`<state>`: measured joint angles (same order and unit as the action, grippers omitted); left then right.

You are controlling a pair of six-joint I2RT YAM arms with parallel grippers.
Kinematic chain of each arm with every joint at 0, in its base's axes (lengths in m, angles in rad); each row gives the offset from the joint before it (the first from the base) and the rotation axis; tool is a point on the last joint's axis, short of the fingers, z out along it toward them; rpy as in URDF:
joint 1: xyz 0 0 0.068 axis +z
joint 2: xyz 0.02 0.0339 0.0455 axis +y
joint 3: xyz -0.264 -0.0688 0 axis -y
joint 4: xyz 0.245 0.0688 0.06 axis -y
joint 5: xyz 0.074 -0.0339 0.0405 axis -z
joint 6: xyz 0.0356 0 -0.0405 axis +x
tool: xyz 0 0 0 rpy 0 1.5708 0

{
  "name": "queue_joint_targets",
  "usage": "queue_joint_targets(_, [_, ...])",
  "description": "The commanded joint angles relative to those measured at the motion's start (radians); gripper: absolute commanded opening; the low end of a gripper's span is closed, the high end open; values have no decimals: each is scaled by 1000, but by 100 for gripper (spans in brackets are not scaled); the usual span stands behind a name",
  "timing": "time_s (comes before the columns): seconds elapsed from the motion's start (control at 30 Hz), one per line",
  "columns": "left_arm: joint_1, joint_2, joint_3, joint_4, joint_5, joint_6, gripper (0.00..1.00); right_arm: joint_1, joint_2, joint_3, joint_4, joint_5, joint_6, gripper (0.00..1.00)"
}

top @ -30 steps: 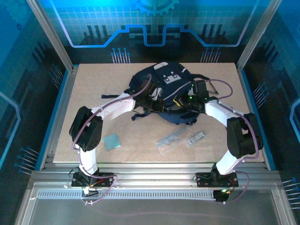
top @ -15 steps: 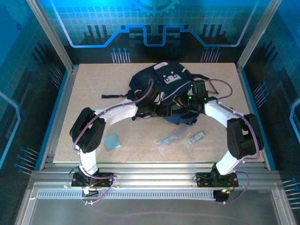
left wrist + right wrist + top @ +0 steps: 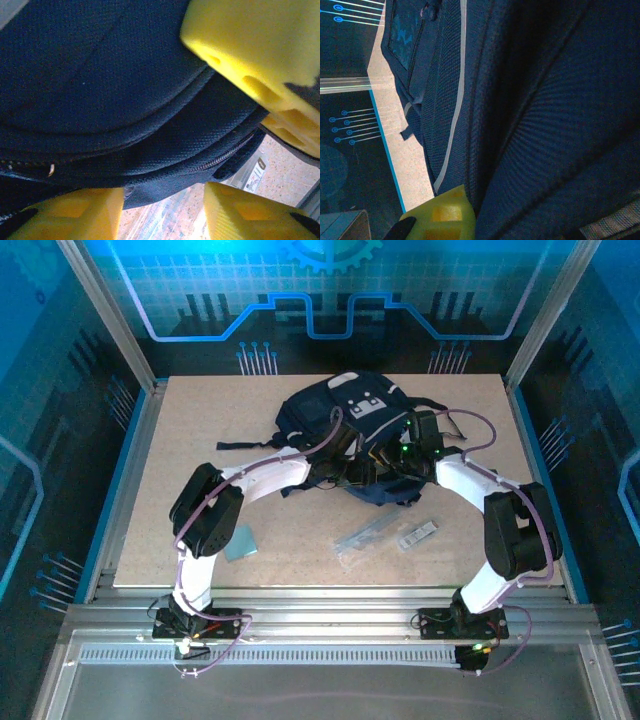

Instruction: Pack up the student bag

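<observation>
Item: student bag (image 3: pixel 340 405), navy, lying on the table (image 3: pixel 200 420) toward 12 o'clock. Left gripper (image 3: pixel 165 210): fingers apart, against the bag's 6 o'clock edge. Right gripper (image 3: pixel 385 458): at the bag's 5 o'clock side, pressed into the fabric; its fingers are nearly closed, most likely on a pinch of it.

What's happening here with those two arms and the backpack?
Two robot arms are working on a student bag that lies on the table. Both are at its near edge. The left end effector has its fingers apart at the bag's zipped edge. The right end effector is close against the bag, and its fingers are nearly closed, most likely on the fabric. A teal card, a clear packet and a labelled packet lie on the table, not yet packed.
</observation>
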<state>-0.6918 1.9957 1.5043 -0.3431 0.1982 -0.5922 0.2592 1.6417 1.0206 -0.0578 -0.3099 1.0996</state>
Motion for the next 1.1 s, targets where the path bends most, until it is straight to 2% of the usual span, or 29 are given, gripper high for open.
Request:
queue_joint_targets(0.0, [0, 11, 14, -92, -96, 23, 52, 6, -56, 13, 76, 12, 2, 0])
queue_joint_targets(0.2, [-10, -5, -23, -111, -184, 34, 54, 7, -60, 13, 87, 15, 5, 0])
queue_joint_targets(0.37, [-17, 17, -18, -89, -176, 17, 53, 6, -59, 15, 86, 16, 3, 0])
queue_joint_targets(0.53, [-22, -61, -65, -99, -178, 26, 52, -3, -63, 13, 75, 24, -7, 0])
queue_joint_targets(0.77, [-22, -174, -154, -55, -167, 32, 61, -5, -58, 15, 75, 24, -8, 0])
queue_joint_targets(0.87, [-18, -170, -176, -9, -177, 43, 61, -5, -61, 9, 78, 21, -4, 0])
queue_joint_targets(1.07, [6, -111, -166, 100, -120, 15, 57, -1, -63, 8, 73, 23, -5, 0])
